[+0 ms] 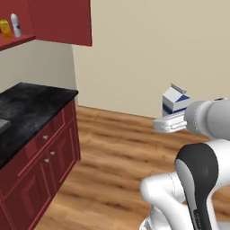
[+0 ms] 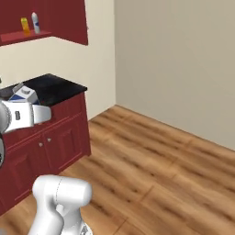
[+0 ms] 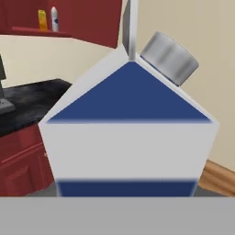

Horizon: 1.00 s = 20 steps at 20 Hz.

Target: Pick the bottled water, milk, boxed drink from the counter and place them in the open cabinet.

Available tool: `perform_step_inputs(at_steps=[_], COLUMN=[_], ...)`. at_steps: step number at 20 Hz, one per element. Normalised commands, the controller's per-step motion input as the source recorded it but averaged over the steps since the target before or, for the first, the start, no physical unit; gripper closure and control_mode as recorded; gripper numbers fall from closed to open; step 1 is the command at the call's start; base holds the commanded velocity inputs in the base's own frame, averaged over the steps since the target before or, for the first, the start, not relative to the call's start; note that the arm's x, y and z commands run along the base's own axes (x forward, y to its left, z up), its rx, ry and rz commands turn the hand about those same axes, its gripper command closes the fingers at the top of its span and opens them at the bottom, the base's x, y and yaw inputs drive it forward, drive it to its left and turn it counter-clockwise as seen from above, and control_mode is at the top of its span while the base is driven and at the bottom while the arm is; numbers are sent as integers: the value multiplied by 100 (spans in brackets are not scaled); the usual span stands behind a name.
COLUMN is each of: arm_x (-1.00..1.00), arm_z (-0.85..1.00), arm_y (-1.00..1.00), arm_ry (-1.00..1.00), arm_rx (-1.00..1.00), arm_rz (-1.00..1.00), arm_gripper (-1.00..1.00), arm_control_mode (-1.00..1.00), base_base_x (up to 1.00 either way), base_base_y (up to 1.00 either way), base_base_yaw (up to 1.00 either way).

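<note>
The milk point(image 1: 174, 99), a white gable-top carton with blue bands and a grey cap, hangs in the air over the wooden floor, right of the counter point(image 1: 27, 108). My gripper point(image 1: 173, 112) is shut on it from the side. In the hand view the milk point(image 3: 128, 133) stands so close that it hides my fingertips. From the right base view the milk point(image 2: 23, 94) shows above my white hand, in front of the counter point(image 2: 57, 89). The boxed drink point(image 1: 5, 28) and the bottled water point(image 1: 15, 24) stand side by side on the shelf of the open cabinet point(image 1: 20, 41), up at the far left.
Red base cabinets with panelled doors point(image 1: 58, 157) stand under the counter. The open red wall-cabinet door point(image 1: 63, 22) hangs right of the shelf. Beige walls meet in a corner point(image 2: 114, 55). Wooden floor point(image 2: 160, 165) spreads wide to the right.
</note>
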Motion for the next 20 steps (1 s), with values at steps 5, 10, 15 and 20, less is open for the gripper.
perform_step_inputs(at_steps=[5,10,15,20], arm_x=[0,0,0,0], arm_z=[0,0,0,0], arm_y=[0,0,0,0], arm_ry=[0,0,0,0], arm_rx=[0,0,0,0], arm_rz=[0,0,0,0], arm_gripper=[100,100,100,100], arm_control_mode=[100,100,100,100], base_base_x=[37,47,53,54], base_base_y=[18,15,3,0], base_base_yaw=[28,25,24,23])
